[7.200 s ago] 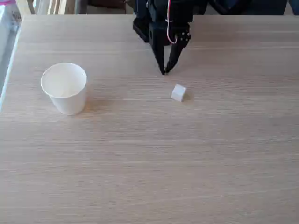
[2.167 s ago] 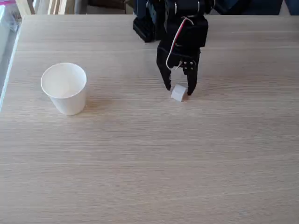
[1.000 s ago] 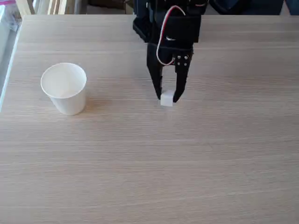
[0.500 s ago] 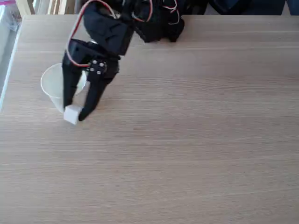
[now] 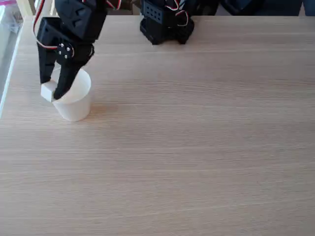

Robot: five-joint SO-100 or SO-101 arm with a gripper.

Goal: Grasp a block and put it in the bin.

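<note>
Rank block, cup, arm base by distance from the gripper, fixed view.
1. block: held between the fingers of the gripper, at the cup's left rim.
2. cup: directly beside and behind the fingertips.
3. arm base: top centre, farthest.

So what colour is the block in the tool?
White, clearest in the fixed view: the block.
</note>
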